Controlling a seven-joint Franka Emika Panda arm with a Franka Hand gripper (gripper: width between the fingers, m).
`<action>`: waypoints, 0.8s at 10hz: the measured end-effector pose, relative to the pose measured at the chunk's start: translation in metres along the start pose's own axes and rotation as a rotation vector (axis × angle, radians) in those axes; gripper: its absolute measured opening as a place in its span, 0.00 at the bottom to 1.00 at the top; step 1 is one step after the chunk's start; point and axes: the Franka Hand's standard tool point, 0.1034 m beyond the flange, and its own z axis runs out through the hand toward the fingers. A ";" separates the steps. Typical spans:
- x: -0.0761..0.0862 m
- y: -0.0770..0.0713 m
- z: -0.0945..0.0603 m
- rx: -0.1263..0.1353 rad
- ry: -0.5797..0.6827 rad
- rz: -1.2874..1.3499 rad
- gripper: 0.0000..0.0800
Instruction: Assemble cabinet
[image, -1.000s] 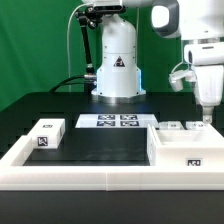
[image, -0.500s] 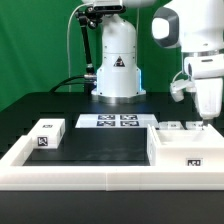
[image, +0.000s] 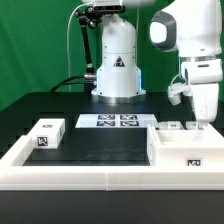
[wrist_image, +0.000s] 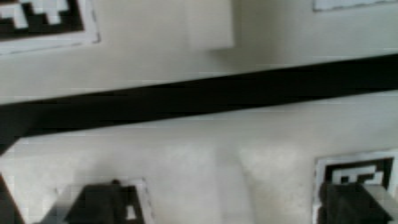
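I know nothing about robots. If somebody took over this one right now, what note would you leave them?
Gripper: open, empty, hovering low over a small white piece behind the large box on the exterior view's right.
Parts: smaller white pieces sit at that box's far edge; one small white block lies alone on the exterior view's left. The marker board lies between them, farther back.
Done: no joint I can confirm.
Left: the lone block is not yet attached; the gripper probably grasps a nearby piece next.
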 end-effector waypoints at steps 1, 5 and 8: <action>0.000 0.000 0.000 0.000 0.000 0.000 0.46; 0.001 0.003 0.000 -0.007 0.006 0.002 0.09; 0.001 0.003 0.000 -0.009 0.007 0.003 0.09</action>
